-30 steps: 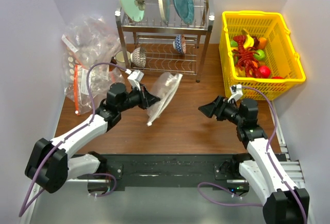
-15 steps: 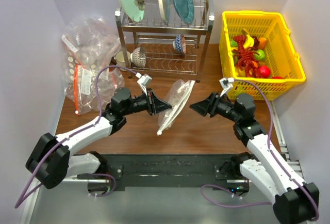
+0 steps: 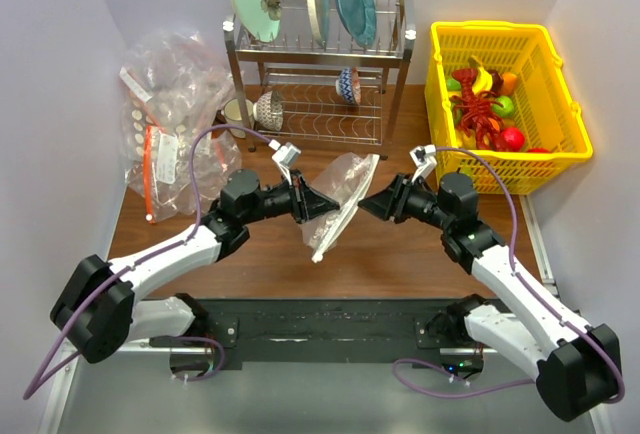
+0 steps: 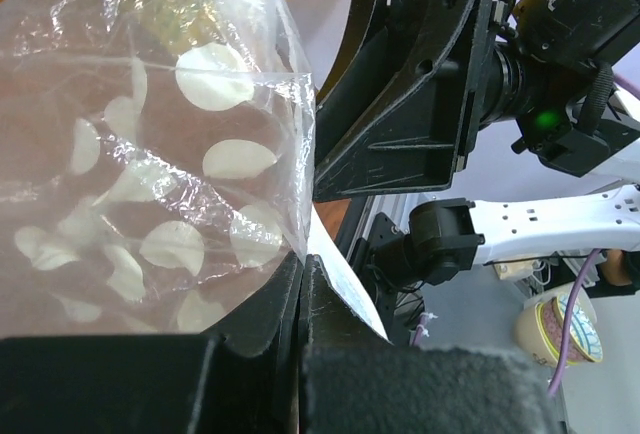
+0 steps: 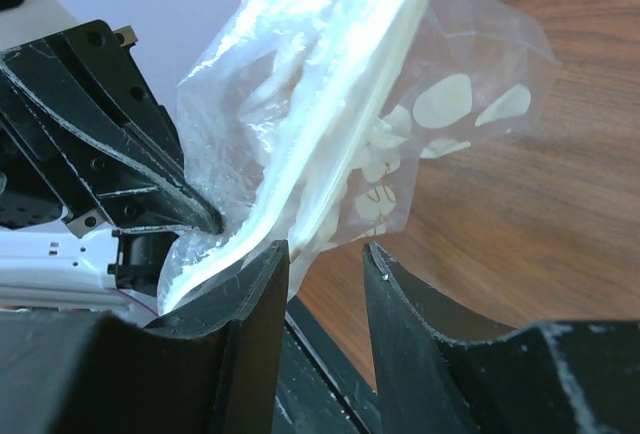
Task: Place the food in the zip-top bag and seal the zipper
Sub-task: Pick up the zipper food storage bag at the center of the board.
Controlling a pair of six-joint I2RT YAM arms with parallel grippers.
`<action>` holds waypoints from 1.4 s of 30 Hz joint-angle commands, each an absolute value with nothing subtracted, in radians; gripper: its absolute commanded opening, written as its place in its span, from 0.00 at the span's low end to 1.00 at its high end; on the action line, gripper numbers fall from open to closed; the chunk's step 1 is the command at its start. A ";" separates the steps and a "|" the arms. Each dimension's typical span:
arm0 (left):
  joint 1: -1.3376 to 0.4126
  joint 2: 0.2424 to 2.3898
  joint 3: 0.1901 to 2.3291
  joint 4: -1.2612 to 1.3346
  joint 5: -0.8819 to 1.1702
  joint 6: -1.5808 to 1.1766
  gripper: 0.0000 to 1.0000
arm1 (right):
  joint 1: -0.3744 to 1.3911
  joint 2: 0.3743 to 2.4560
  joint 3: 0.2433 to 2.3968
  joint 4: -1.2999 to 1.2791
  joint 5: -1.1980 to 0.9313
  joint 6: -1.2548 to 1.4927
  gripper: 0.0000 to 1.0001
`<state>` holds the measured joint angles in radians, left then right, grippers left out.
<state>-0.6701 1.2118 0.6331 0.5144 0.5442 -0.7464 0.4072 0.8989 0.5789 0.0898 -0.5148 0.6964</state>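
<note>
At the far left of the brown wooden table (image 3: 400, 254) lies a heap of crumpled clear plastic bags (image 3: 170, 94), apart from the work. Next to the right, the left gripper (image 3: 318, 201) reaches toward the middle with its black fingers pressed tight together on one side of the clear, white-dotted zip-top bag (image 3: 340, 189), holding it up off the table between the two arms. The bag hangs slanted, and its long axis follows the zipper (image 3: 343, 216), a pale straight strip running from far-right down to near-left in the overhead view. Directly right of that strip is the right gripper (image 5: 325, 254), pointing left at the bag, its jaws partway apart with a gap showing between them. The bag's edge sits at the tip of one finger, a little film drooping into the gap, with no pinch visible. The coming grasp therefore depends on the strip lying just left of these jaws and crosswise to them. Farthest right, well apart from the bag, the glossy toy food (image 3: 485, 109) sits in a yellow plastic basket (image 3: 560, 149), nearer the right arm.
</note>
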 commanded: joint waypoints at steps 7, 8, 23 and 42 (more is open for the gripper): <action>-0.699 1.241 0.689 0.564 0.511 -0.710 0.00 | 0.445 0.946 0.611 0.127 -0.489 0.695 0.36; -0.704 1.241 0.690 0.565 0.508 -0.710 0.00 | 0.446 0.946 0.611 0.126 -0.486 0.693 0.28; -0.866 1.200 0.939 0.033 0.063 -0.442 0.58 | 0.453 0.894 0.721 -0.163 -0.362 0.629 0.00; -1.173 1.431 1.238 -0.268 -0.567 -0.360 0.52 | 0.453 0.888 0.813 -0.279 -0.345 0.629 0.00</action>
<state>-1.1679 1.4403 1.1770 -0.2436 -0.4244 -0.3767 0.4469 0.9092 0.7647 -0.2783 -0.3565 0.6422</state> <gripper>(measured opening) 0.517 0.014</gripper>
